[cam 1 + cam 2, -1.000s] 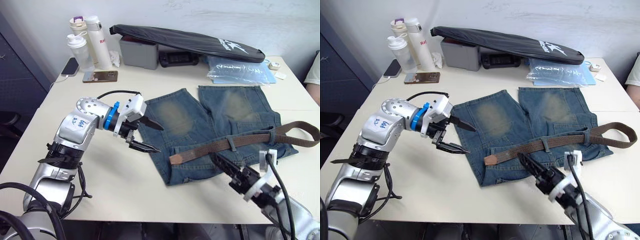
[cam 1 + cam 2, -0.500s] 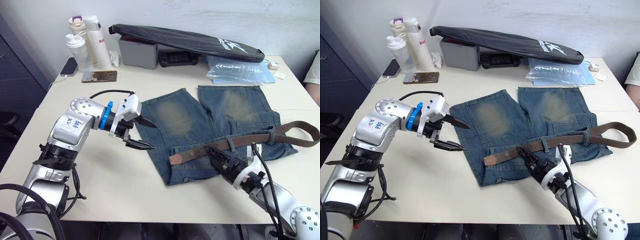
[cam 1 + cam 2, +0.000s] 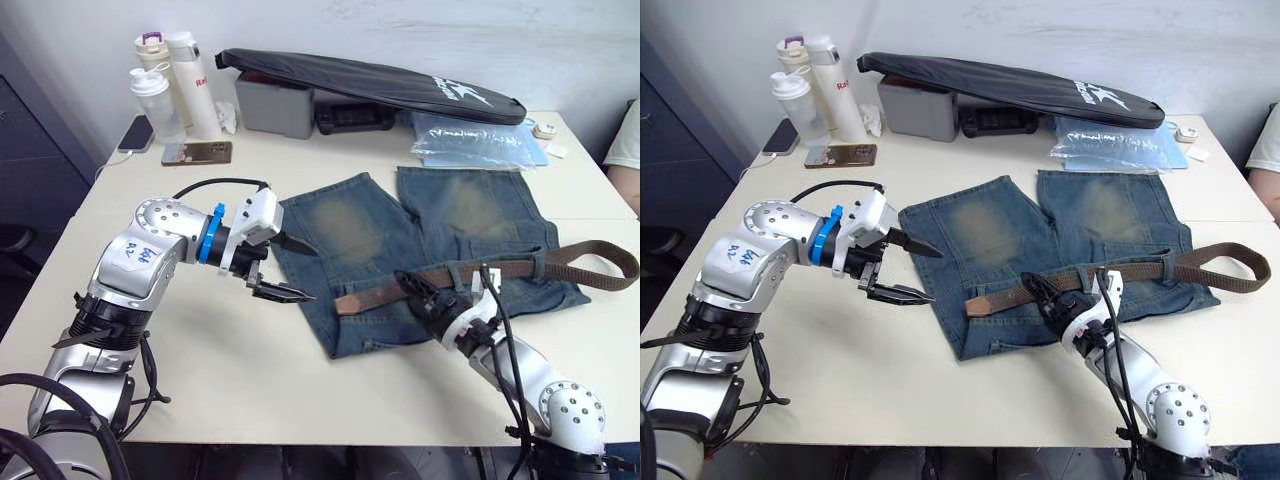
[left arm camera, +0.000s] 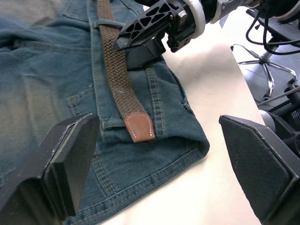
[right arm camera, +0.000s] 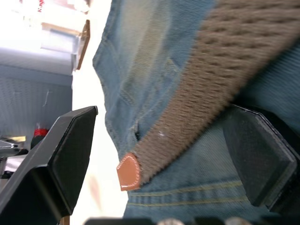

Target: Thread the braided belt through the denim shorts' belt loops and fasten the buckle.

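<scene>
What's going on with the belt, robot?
Left tool open, beside shorts. Right tool open over braided belt. Tan tip free on waistband.

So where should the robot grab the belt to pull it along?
Probably just behind the tan tip of the braided belt, coming from above. It lies flat and free on the denim shorts, and the open right gripper is already beside it.

Along the far edge of my cream bench [image 3: 330, 380] lies a long black padded bag [image 3: 370, 82] over a grey box [image 3: 272, 106]. Toward my left stand two white bottles [image 3: 170, 85] beside a brown phone [image 3: 198, 153]; a clear plastic packet [image 3: 478, 141] lies rightward.
</scene>
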Controlling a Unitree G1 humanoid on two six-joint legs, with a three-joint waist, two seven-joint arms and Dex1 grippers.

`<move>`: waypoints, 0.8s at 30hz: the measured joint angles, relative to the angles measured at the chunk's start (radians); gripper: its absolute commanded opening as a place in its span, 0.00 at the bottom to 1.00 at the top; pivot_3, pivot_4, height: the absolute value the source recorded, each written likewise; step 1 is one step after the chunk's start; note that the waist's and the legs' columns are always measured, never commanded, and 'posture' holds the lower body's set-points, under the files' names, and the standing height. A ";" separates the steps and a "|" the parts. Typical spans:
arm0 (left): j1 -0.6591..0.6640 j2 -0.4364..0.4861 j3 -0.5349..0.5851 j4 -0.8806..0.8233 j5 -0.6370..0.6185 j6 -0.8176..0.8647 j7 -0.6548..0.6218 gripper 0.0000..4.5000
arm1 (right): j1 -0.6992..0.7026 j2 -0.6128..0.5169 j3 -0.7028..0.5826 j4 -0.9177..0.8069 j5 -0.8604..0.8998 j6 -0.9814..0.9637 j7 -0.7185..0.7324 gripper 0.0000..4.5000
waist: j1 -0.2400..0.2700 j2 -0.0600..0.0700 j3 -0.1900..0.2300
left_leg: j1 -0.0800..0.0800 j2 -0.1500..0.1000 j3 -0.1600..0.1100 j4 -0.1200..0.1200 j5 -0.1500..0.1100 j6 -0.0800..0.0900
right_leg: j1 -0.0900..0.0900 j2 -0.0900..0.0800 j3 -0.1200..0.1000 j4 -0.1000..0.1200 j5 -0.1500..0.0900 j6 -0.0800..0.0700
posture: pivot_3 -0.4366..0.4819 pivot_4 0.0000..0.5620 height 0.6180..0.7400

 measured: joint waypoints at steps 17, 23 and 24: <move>0.001 0.001 0.009 0.001 0.000 0.010 0.033 1.00 | -0.077 0.089 0.039 0.142 -0.192 -0.023 0.157 0.18 | -0.001 0.000 0.000 | 0.001 0.000 0.000 -0.001 0.000 0.000 | 0.000 0.000 0.000 0.000 0.000 0.000 | 0.48 0.27 1.00; 0.000 0.001 0.008 0.009 0.006 -0.001 0.035 1.00 | -0.071 0.109 0.014 0.123 -0.193 -0.022 0.173 0.01 | 0.000 -0.003 -0.002 | 0.002 0.000 0.000 -0.001 0.000 -0.001 | 0.000 -0.001 0.000 0.000 0.000 0.000 | 0.48 0.27 1.00; -0.001 0.001 0.008 0.017 0.007 -0.006 0.034 1.00 | -0.065 0.107 0.007 0.114 -0.185 -0.021 0.168 0.01 | 0.001 -0.002 -0.001 | 0.001 0.000 0.000 -0.002 0.000 -0.001 | 0.000 -0.001 0.000 0.000 0.000 0.000 | 0.48 0.27 1.00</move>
